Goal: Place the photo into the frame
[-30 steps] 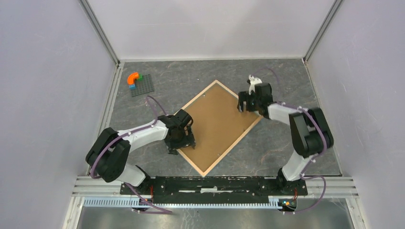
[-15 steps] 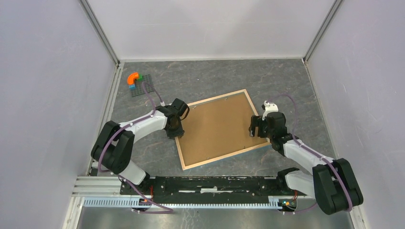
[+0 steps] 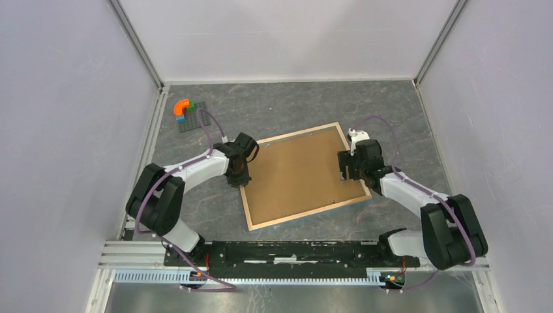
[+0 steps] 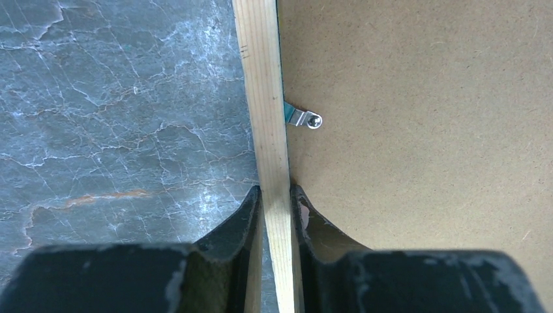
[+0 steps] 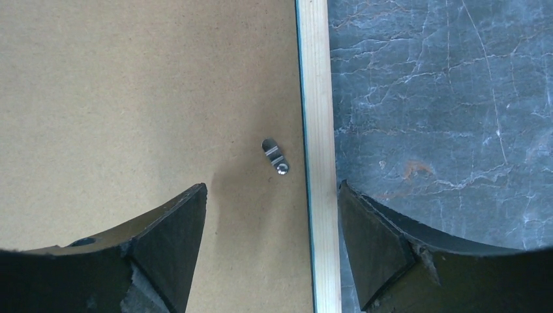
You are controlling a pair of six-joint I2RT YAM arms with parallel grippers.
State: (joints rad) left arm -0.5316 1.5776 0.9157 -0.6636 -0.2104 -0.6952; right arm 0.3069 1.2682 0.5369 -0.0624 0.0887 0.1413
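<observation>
The frame (image 3: 297,133) lies flat on the dark table with its light wood rim up, and a plain brown backing board (image 3: 300,175) fills it. My left gripper (image 3: 240,177) is shut on the frame's left rail; in the left wrist view the fingers (image 4: 251,205) pinch the wood strip (image 4: 266,98) from both sides. My right gripper (image 3: 349,171) stands open over the right rail (image 5: 317,98), one finger above the board and one outside the rim (image 5: 270,188). Small metal clips (image 4: 304,119) (image 5: 275,155) sit on the board. The photo is out of view.
A grey baseplate (image 3: 195,117) carrying an orange curved brick (image 3: 182,105) and small blue and green bricks sits at the back left. Pale walls close in the table on three sides. The arms' mounting rail (image 3: 293,251) runs along the near edge.
The frame has swung from a diamond position to nearly square with the table. My left gripper has closed on its left rail. My right arm moved to the right rail, its jaws narrowing slightly.
</observation>
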